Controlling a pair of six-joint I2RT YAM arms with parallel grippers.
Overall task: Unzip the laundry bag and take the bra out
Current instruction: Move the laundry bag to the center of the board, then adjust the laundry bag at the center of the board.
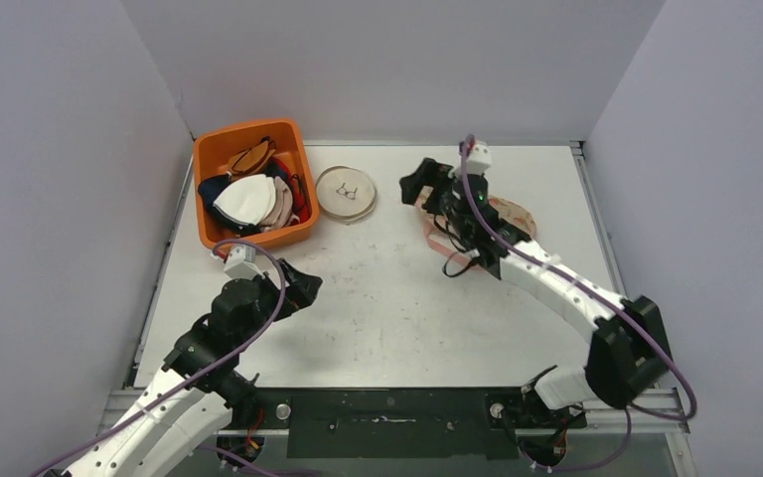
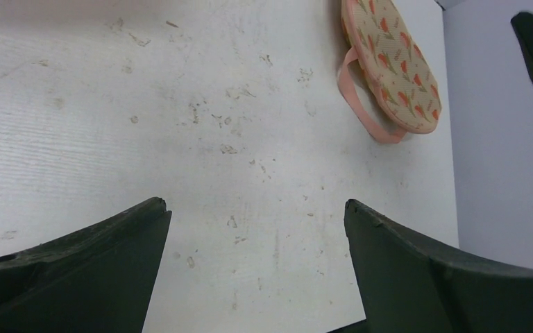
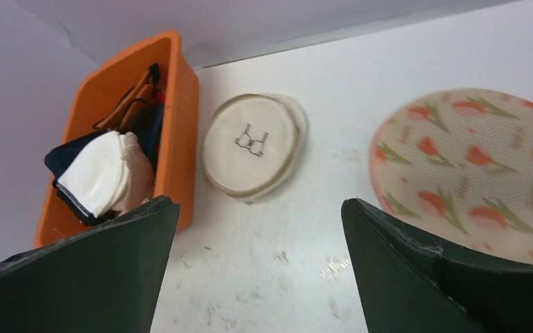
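Table point(image 1: 387, 318) layout: an orange bin point(image 3: 184, 125) stands at the far left, filled with folded garments point(image 1: 243, 199). The laundry bag point(image 1: 346, 192), a flat round cream pouch printed with a small bra symbol, lies just beside the bin on its right. Whether its zip is open cannot be told from any view. The bra point(image 3: 472, 166), a padded cup in a tulip print with a pink strap point(image 2: 361, 105), lies on the table at the far right, well apart from the bag.

The right gripper point(image 3: 258, 205) hangs above the far-left edge of the bra. Its jaws stand wide apart and nothing is between them. From overhead, the right arm covers most of the bra.

The left gripper point(image 2: 255, 208) hovers over bare table in front of the bin. Its jaws are likewise spread and hold nothing. It points across the table toward the bra.
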